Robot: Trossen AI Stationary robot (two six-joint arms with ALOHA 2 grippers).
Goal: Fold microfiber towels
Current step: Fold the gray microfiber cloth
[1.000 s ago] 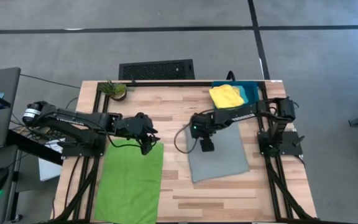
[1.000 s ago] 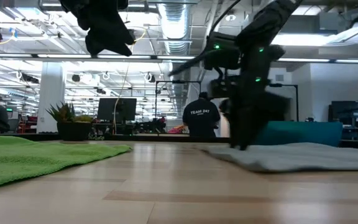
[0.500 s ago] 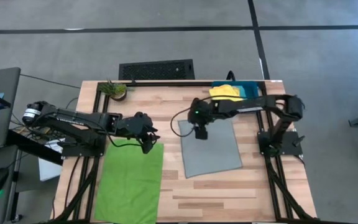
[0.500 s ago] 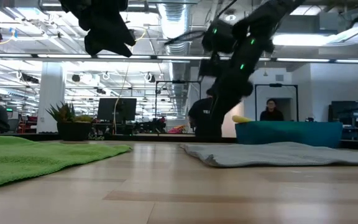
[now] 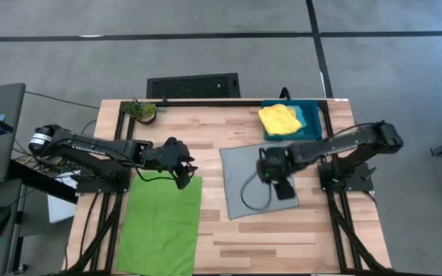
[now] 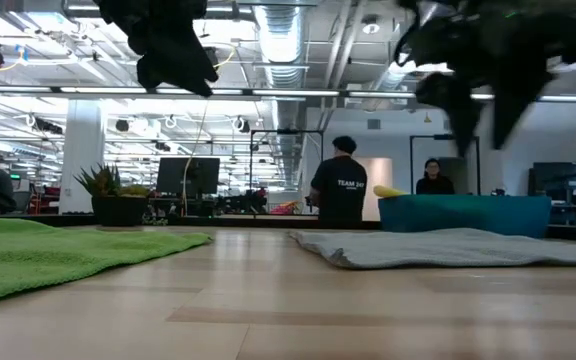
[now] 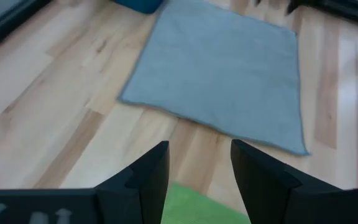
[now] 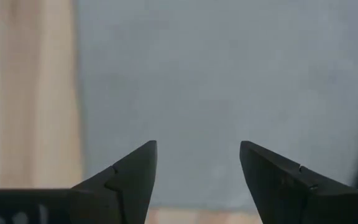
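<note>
R gripper [image 5: 285,186] sits above the grey towel [image 5: 258,182], fingers [image 8: 132,177] spread wide, nothing betw them. I see it hanging clear of the cloth in the low view [image 6: 478,85], not touching. Grey towel lies flat right under it, single layer, roughly rectangular, slightly skewed on the table [image 5: 229,238]; near edge shows a small ripple in low view [image 6: 438,247].

Beyond R gripper, toward the table's back corner, the bin [image 5: 309,115] holds the yellow towel [image 5: 278,119], bunched, w/ a bit of blue cloth beside it.

L gripper [image 5: 183,178] hovers off to the other side, fingers [image 7: 148,180] also apart, empty. Just below/in front of it is the top edge of the green towel [image 5: 159,226], spread flat, long side running toward the table's front edge. Grey towel is ahead of L gripper [image 7: 219,71], well apart from green.

Plant [image 5: 141,111] at back corner behind L arm. Person [image 6: 340,190] standing in the room beyond.
</note>
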